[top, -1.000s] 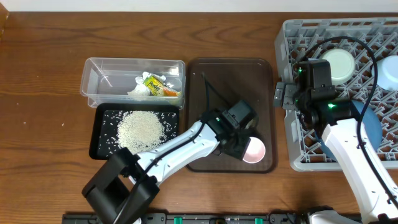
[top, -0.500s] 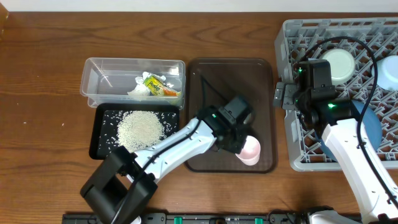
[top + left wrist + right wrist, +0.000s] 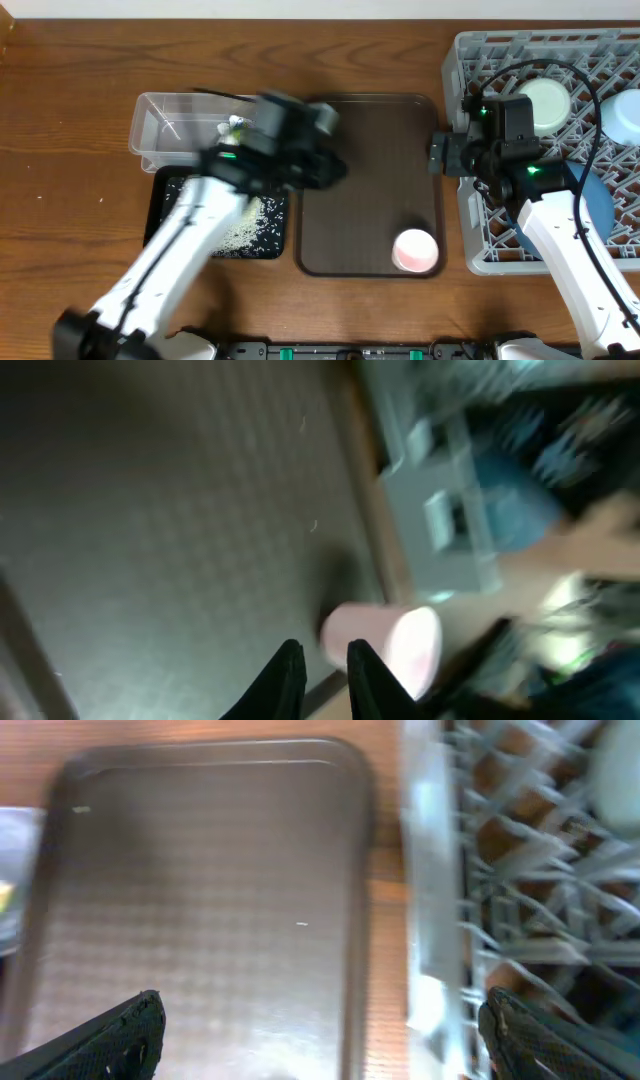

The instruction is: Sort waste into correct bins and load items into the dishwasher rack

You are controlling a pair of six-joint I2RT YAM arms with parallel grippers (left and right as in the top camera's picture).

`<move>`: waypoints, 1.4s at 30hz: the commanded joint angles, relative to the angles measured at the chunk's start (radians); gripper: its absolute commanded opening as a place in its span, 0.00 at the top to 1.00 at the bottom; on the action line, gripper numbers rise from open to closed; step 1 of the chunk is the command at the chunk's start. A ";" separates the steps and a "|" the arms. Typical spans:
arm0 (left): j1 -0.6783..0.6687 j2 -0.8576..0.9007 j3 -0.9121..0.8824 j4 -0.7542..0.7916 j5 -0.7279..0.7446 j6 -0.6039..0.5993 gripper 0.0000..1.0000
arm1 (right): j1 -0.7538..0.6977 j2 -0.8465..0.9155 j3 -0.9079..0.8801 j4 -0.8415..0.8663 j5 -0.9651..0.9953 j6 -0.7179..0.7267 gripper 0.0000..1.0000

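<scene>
ok, pink cup point(image 3: 415, 250) stands upright on the brown tray point(image 3: 370, 130), at its near-right corner just beside the dishwasher rack point(image 3: 470, 225). it is plain pale pink with a smooth wall and a lighter open mouth, and neither arm touches it. left gripper point(image 3: 325, 678) is motion-blurred over the tray's far-left corner, fingers nearly together with nothing between them; right gripper point(image 3: 325, 1040) hangs over the gap between tray and rack, fingers spread wide and empty.
</scene>
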State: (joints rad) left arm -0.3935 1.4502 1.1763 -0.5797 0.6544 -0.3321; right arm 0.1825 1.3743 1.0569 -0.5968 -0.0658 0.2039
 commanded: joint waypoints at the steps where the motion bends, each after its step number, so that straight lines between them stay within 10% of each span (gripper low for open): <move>1: 0.134 -0.047 -0.002 -0.018 0.261 0.025 0.77 | -0.006 0.002 0.009 0.014 -0.123 -0.045 0.01; 8: 0.163 -0.040 -0.002 -0.148 0.272 0.175 0.51 | -0.006 0.002 0.009 0.023 -0.119 -0.045 0.01; 13: 0.068 -0.018 -0.003 -0.173 0.148 0.186 0.02 | -0.006 0.002 0.009 0.029 -0.118 -0.045 0.01; 18: -0.044 0.001 -0.006 -0.154 0.038 0.186 0.00 | -0.006 0.002 0.009 0.029 -0.119 -0.045 0.01; 22: -0.145 0.031 -0.006 -0.117 0.001 0.186 0.30 | -0.006 0.002 0.009 0.028 -0.119 -0.045 0.01; 28: -0.311 0.110 -0.006 -0.092 -0.156 0.121 0.43 | -0.006 0.002 0.009 0.027 -0.118 -0.045 0.01; 42: -0.472 0.239 -0.006 0.009 -0.255 0.090 0.44 | -0.006 0.002 0.009 0.025 -0.118 -0.045 0.01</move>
State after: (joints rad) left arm -0.8646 1.6711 1.1748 -0.5816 0.4305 -0.2363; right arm 0.1825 1.3743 1.0569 -0.5716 -0.1802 0.1741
